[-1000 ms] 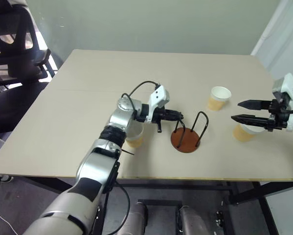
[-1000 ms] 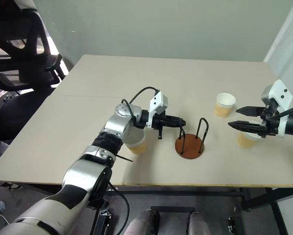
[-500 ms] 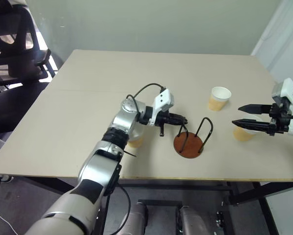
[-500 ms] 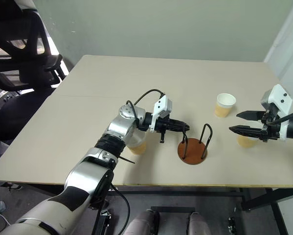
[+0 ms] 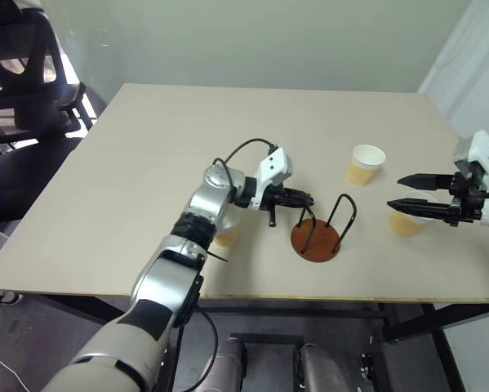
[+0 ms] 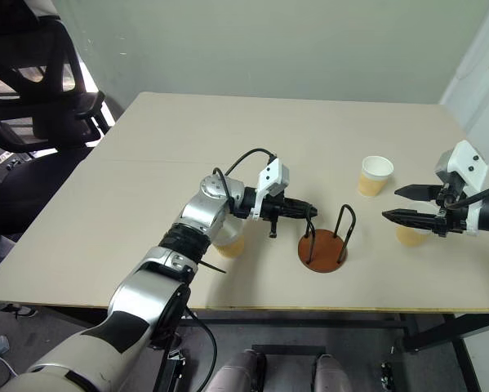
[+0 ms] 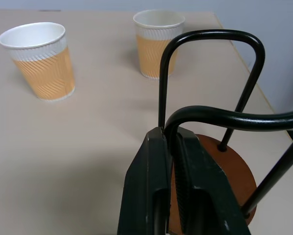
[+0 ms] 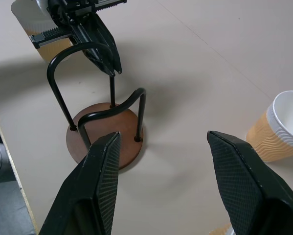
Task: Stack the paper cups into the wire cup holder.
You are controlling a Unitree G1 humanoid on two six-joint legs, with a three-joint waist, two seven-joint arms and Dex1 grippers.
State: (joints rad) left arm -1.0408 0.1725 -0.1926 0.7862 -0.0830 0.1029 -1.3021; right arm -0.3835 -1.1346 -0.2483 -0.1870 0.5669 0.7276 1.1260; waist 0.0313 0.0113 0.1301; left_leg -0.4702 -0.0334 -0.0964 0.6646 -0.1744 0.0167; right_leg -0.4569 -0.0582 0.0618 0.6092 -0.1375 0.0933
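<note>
The wire cup holder (image 5: 316, 242), a reddish-brown disc with two black wire arches, stands near the table's front edge. My left gripper (image 5: 306, 198) is shut on the top of its nearer arch (image 7: 219, 117), with a finger on each side of the wire. One paper cup (image 5: 365, 163) stands upright behind the holder to the right. Another paper cup (image 5: 407, 221) sits further right, just below my right gripper (image 5: 394, 192), which hovers open with nothing between its fingers. A third cup (image 5: 225, 233) stands behind my left forearm, partly hidden.
The table's front edge (image 5: 309, 296) runs close in front of the holder. A black office chair (image 5: 24, 106) stands off the table's left side. A wide stretch of bare tabletop (image 5: 252, 122) lies behind the cups.
Early in the second my left gripper and the holder shifted slightly to the right together. Over the last half second they still moved very slightly to the right. The right gripper stays open.
</note>
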